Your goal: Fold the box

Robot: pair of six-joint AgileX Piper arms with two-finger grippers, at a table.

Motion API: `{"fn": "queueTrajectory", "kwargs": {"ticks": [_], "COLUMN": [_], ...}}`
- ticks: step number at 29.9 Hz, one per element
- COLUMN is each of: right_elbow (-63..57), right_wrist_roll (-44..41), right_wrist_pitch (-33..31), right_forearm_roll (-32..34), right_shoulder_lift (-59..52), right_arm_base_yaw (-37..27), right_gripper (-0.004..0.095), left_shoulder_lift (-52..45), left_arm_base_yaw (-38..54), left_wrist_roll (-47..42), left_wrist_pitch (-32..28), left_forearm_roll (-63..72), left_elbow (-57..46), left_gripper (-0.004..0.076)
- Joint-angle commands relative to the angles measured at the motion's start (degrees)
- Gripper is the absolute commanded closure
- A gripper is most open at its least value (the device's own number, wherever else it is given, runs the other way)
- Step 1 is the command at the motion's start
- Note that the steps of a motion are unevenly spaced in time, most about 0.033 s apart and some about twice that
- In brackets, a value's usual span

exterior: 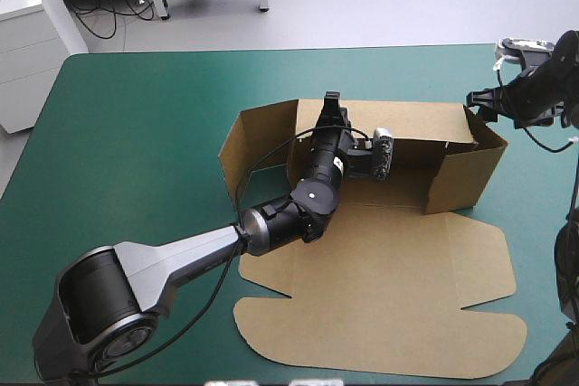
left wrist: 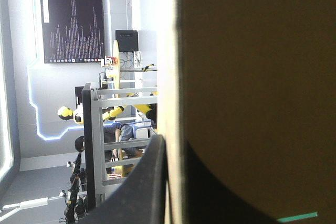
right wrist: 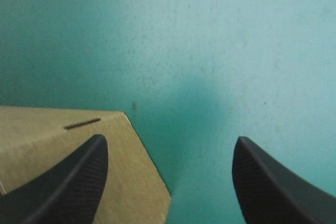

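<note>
While the left gripper (exterior: 331,101) reaches in from the near left of the teal-green table cover (exterior: 136,133), its black fingers are clamped on the top edge of the box's far wall (exterior: 407,119), close to that wall's left end. In the left wrist view the brown board stands between the two fingers, one finger (left wrist: 152,177) pressed against its outer face.

The box (exterior: 389,250) lies around the middle of the table, half formed. Its left flap (exterior: 258,137) stands up and angles outward, the far wall is upright, and the right wall (exterior: 466,174) is raised and bent inward at its near end. The lid (exterior: 389,323) lies flat on the cover toward the near edge, with notched, rounded corners.

At the far right, the right gripper (right wrist: 170,140) hovers just beside the box's far right corner, not touching it. Its fingers stand well apart over bare cover, one of them above a corner of brown board with a small dark slit (right wrist: 81,124).
</note>
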State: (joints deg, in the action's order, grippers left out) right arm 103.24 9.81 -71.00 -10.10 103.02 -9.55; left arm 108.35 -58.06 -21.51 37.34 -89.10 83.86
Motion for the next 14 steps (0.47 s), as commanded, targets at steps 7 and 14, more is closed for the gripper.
{"fn": "queueTrajectory", "kwargs": {"ticks": [7, 14], "right_elbow": [-16.45, -31.05], "right_wrist_roll": [3.51, 4.24], "right_wrist_pitch": [12.18, 24.5], "right_forearm_roll": [-4.29, -7.48], "right_shoulder_lift": [-13.76, -21.91], "right_arm_base_yaw": [-0.4, -0.4], "right_gripper": [0.0289, 0.0289], "left_shoulder_lift": [-2.36, -2.36], "left_arm_base_yaw": [-0.27, -0.27], "left_wrist_roll": [-0.8, -0.8], "left_wrist_pitch": [0.53, 0.65], "left_forearm_roll": [-0.61, -0.61], "left_elbow": [1.3, 1.3], "left_gripper": [0.0734, 0.0734]}}
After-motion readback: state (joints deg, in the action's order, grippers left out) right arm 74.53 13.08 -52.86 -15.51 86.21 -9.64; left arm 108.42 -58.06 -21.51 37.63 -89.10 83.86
